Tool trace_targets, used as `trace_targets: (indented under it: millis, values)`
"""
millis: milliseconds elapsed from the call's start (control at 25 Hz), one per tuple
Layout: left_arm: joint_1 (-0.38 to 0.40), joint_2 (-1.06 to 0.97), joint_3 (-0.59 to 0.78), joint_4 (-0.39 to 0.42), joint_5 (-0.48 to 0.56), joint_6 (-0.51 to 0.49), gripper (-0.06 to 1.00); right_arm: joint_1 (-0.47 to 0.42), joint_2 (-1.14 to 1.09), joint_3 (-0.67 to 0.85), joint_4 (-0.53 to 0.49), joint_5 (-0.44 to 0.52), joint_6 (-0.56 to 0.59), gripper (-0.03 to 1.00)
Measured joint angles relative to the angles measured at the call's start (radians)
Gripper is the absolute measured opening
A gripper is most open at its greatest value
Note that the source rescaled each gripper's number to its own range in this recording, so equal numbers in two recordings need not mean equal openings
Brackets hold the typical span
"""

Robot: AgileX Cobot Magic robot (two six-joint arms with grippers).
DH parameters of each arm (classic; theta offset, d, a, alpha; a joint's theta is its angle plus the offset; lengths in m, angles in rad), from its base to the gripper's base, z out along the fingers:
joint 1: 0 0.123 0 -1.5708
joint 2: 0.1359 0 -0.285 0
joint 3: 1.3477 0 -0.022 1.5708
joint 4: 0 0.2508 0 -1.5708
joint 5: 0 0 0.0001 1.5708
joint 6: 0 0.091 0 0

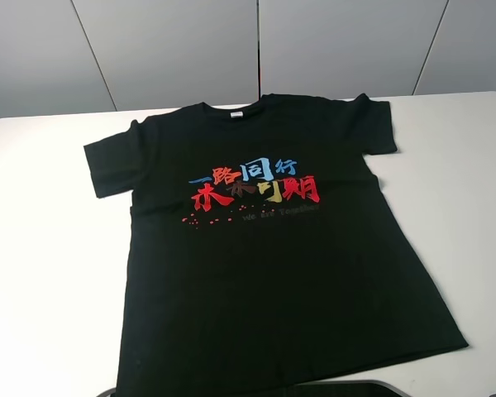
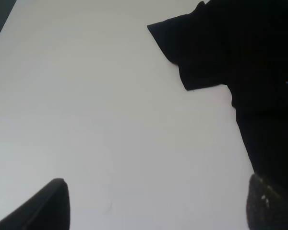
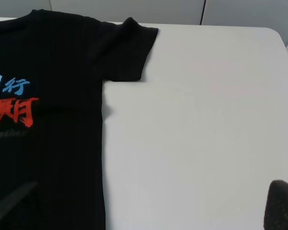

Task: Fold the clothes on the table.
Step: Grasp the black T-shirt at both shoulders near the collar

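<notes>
One black shirt (image 1: 273,281) lies flat and face up on one white table (image 1: 41,248). Its collar points to the far edge and its hem reaches the near edge. It fills the middle of the table, leaving bare white toward both side edges. Its two short sleeves are spread out: one sleeve (image 1: 112,165) toward the far left corner, the other sleeve (image 1: 376,124) toward the far right corner. Across the chest runs one print (image 1: 256,186) of large characters in blue, red and tan, with a row of small red specks under it. A small white label (image 1: 236,115) shows inside the collar. A grey panelled wall (image 1: 174,50) stands behind the far edge.

There are two grippers, each seen only from its own wrist camera.

The left gripper (image 2: 158,191) is held over the left side of the table and looks down on bare surface. Its two dark fingers (image 2: 48,206) are spread wide, with nothing between them – one finger is in line with the shirt's side edge.

The right gripper (image 3: 146,201) is held over the right side. It too is wide apart and holds nothing – one finger is over black cloth, the other finger (image 3: 281,206) over bare table.
</notes>
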Motion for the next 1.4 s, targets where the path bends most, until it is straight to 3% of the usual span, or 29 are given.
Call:
trace_targets:
  millis: [1400]
  values:
    - [0.000,0.000,0.000,0.000,0.000,0.000,0.98,0.000,0.000,0.000,0.000,-0.002,0.000,0.98]
